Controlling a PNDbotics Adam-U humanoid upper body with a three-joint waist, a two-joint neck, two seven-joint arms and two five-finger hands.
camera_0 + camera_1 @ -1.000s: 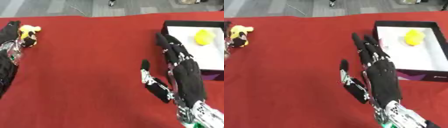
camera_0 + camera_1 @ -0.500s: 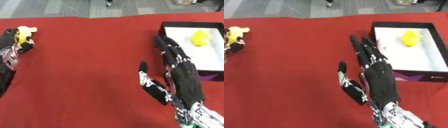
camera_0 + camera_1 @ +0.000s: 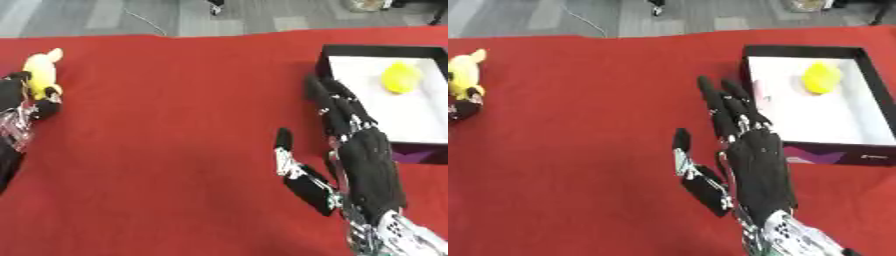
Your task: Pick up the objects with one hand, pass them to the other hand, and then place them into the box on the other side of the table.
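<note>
A yellow plush toy (image 3: 39, 70) sits at the far left edge of the red table, with the dark fingers of my left hand (image 3: 19, 102) curled round its lower part. My right hand (image 3: 754, 160) hovers over the table's right half, palm down, open, with fingers straight and thumb spread; it holds nothing. Its fingertips reach close to the left wall of the black box (image 3: 798, 50) with a white inside at the right. A yellow object (image 3: 822, 77) lies in the far part of that box.
The red cloth (image 3: 184, 100) stretches between the two hands. Grey floor (image 3: 105, 15) shows beyond the table's far edge. The box's front wall (image 3: 842, 156) bears a purple mark.
The whole picture has shifted a little to the left, so the camera has moved. My left hand keeps the yellow toy; my right hand stays open in nearly the same place.
</note>
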